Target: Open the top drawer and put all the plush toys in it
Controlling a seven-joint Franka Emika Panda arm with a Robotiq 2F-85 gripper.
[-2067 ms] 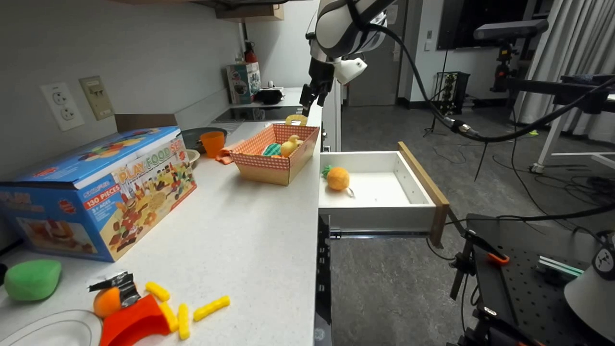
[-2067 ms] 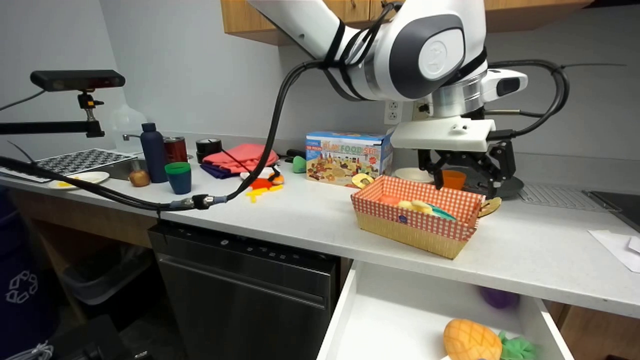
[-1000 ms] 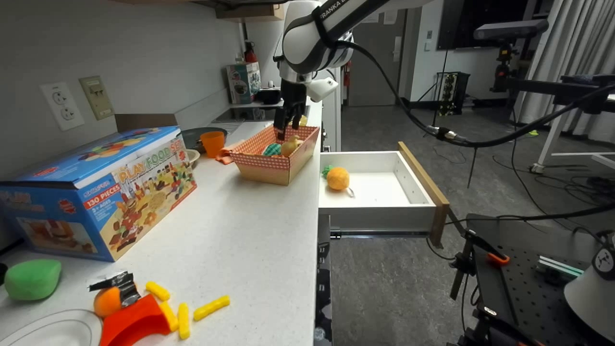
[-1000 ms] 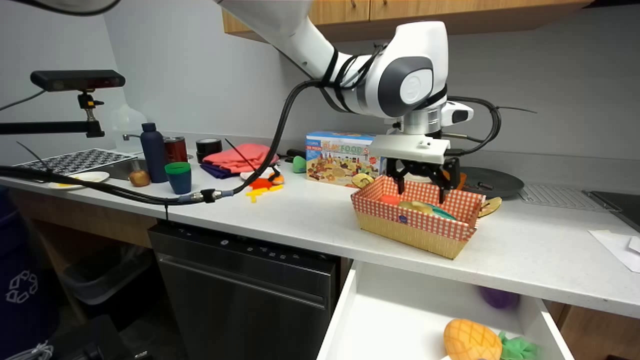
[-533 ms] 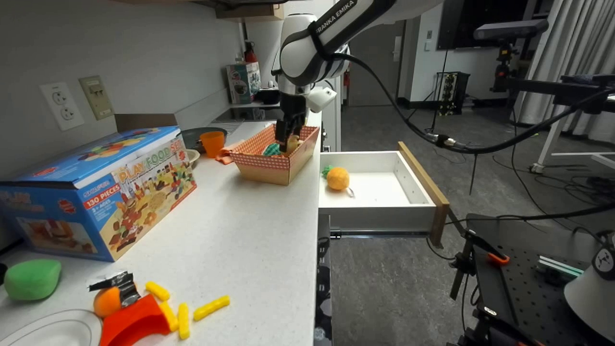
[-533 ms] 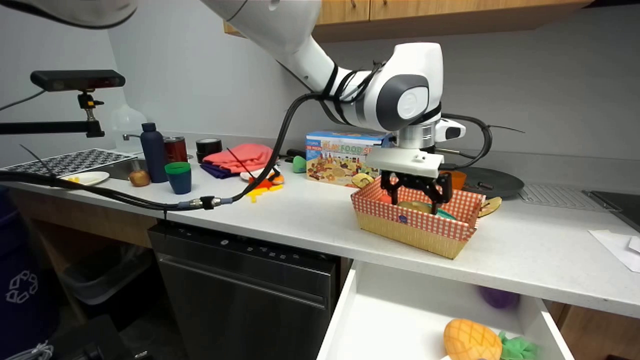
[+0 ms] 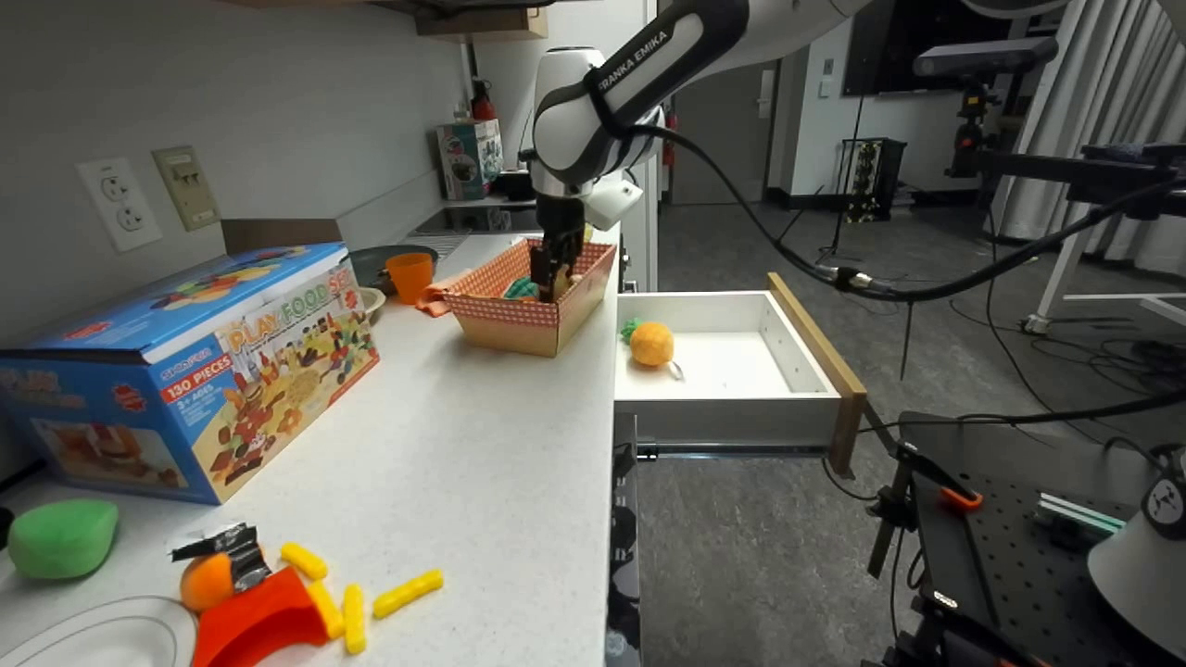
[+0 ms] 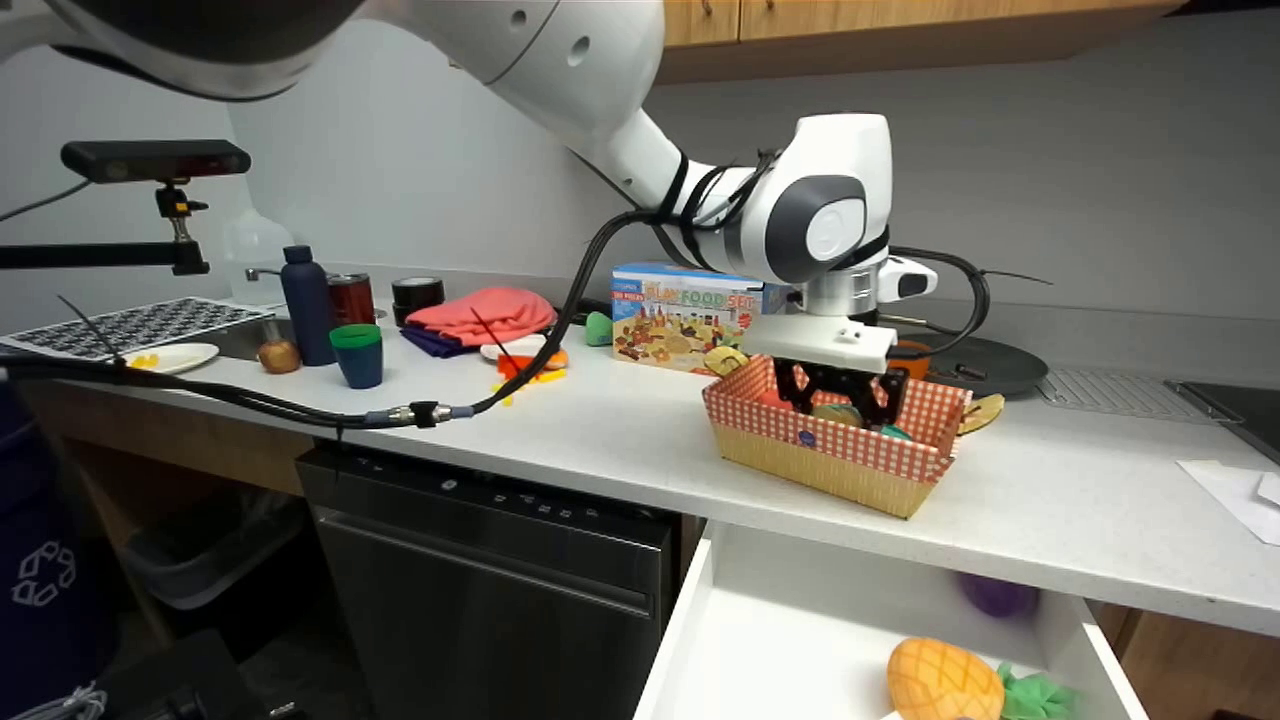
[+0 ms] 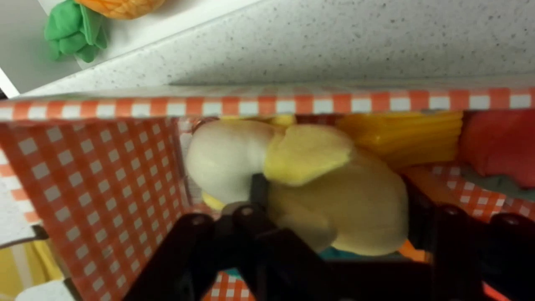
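Note:
The top drawer (image 7: 727, 320) is pulled open, with its white inside showing in both exterior views. An orange pineapple plush (image 8: 945, 680) with green leaves lies in it. A purple object (image 8: 998, 594) is partly hidden under the counter edge. A yellow and white plush toy (image 9: 309, 154) lies in the red-checked basket (image 8: 810, 465) on the counter. My gripper (image 9: 336, 205) is down inside the basket, with one finger at each side of the plush toy. The plush toy fills the gap and the jaws are still open, closing on it. A green patterned toy (image 7: 521, 287) lies beside it, partly hidden.
Also in the basket are a yellow ridged piece (image 9: 401, 136) and a red piece (image 9: 497, 146). A play food box (image 7: 232, 371), an orange cup (image 7: 410, 277) and a black pan (image 8: 985, 365) stand near. A green rounded object (image 7: 63, 537) lies on the counter.
My gripper has moved from above the basket's far end toward its middle and down into it, around the yellow and white plush toy. Its jaws look narrower now. The drawer and basket have not moved.

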